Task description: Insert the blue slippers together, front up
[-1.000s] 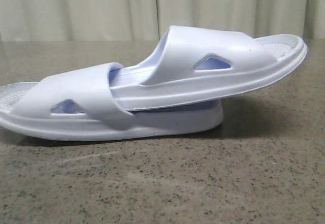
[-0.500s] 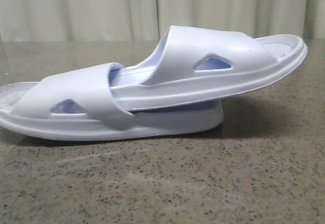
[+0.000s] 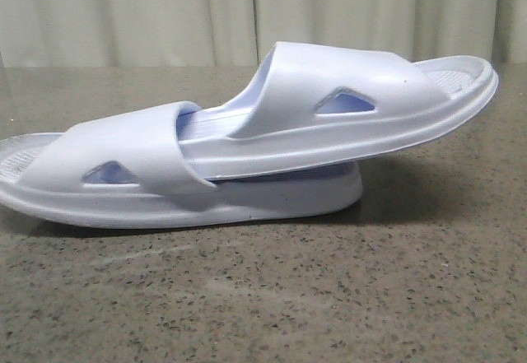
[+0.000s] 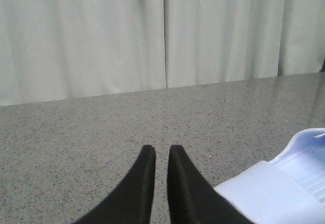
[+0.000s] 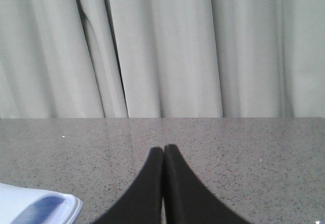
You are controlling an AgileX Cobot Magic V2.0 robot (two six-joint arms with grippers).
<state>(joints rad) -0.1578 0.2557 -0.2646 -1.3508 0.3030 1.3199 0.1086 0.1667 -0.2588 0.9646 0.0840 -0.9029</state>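
In the front view, two pale blue-white slippers lie nested on the table. The lower slipper (image 3: 247, 202) lies flat with its strap at the left. The upper slipper (image 3: 346, 124) has its heel pushed under that strap, and its other end is raised at the right. Neither gripper shows in the front view. My left gripper (image 4: 162, 150) is empty over bare table, its fingers nearly together with a narrow gap, and a slipper (image 4: 274, 193) lies beside it. My right gripper (image 5: 163, 149) is shut and empty, with a slipper's edge (image 5: 35, 209) off to its side.
The slippers rest on a speckled grey-brown stone table (image 3: 329, 297). Pale curtains (image 3: 165, 17) hang behind its far edge. Nothing else is on the table in any view.
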